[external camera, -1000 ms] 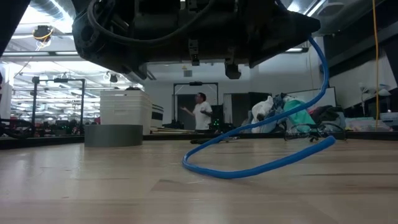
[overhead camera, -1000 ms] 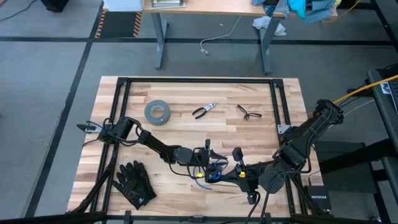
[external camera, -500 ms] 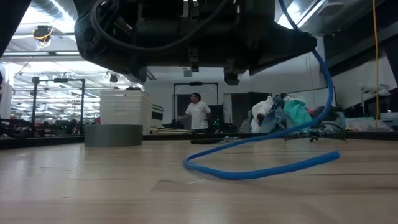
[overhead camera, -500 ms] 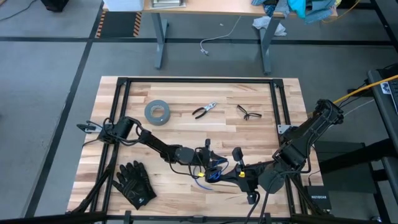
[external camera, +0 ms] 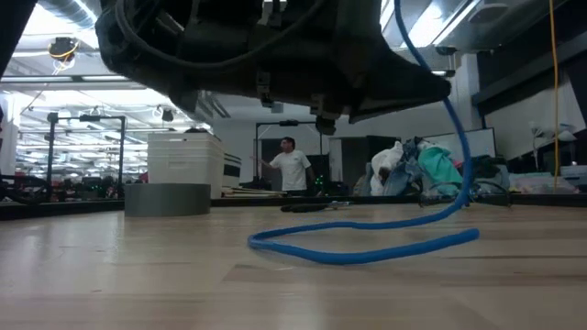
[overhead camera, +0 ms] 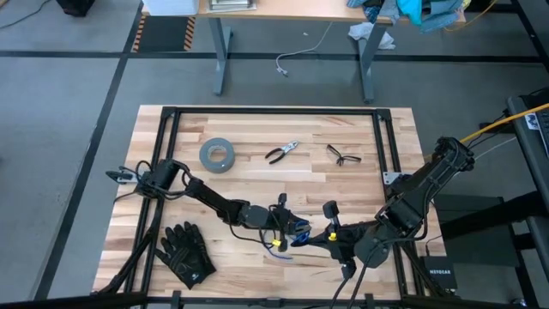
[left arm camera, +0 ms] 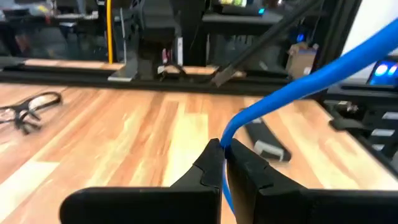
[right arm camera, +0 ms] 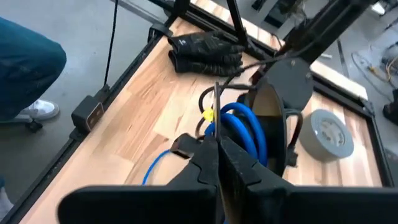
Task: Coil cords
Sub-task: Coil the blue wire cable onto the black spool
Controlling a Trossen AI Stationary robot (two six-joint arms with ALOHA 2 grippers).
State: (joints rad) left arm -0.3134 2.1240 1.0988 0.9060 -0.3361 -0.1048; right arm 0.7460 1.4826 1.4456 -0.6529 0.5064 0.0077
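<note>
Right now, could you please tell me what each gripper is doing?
Left gripper: closed on the blue cord.
Right gripper: closed, beside the blue coil.

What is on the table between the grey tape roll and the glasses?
In the high view, a pair of pliers lies on the wood between the grey tape roll and the glasses. Nothing else sits in that stretch.
</note>
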